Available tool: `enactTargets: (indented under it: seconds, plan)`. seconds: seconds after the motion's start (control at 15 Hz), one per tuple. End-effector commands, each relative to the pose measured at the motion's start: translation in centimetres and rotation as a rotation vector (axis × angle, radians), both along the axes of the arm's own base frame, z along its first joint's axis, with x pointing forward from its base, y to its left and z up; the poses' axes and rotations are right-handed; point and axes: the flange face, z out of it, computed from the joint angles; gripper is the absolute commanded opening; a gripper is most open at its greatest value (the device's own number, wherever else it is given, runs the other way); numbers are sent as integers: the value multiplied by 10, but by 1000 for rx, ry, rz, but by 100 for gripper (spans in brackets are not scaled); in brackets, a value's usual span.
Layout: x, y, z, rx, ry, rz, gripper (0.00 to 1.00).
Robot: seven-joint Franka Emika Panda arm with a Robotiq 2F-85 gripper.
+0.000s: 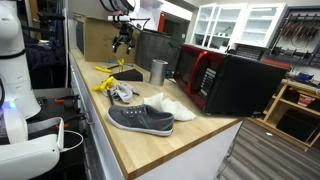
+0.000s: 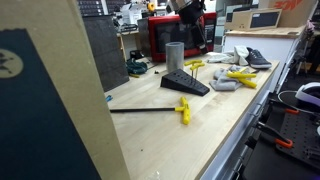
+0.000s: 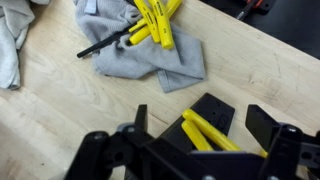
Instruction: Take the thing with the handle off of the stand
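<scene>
Shoe (image 1: 140,120) sits nearest on the bench (image 1: 190,140). Further up, at 9 o'clock from the cup (image 1: 158,70), is the black stand (image 1: 122,73), with the claw (image 1: 122,40) hanging over it, spread wide. In the wrist view, yellow bars (image 3: 205,132) sit between the fingers, so I'd drop straight down, pinch just the handled piece and lift vertically so the stand doesn't tip.
</scene>
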Motion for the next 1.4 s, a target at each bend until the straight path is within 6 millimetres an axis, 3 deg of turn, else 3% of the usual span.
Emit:
enactTargets:
  seconds: [0.0,0.27,0.53,1.33]
  plan:
    - [14,5,-16,23,-104,57,100]
    - [28,13,-41,92,-187,103,100]
    - [31,26,-54,211,-182,118,100]
    - [26,16,-52,233,-180,118,100]
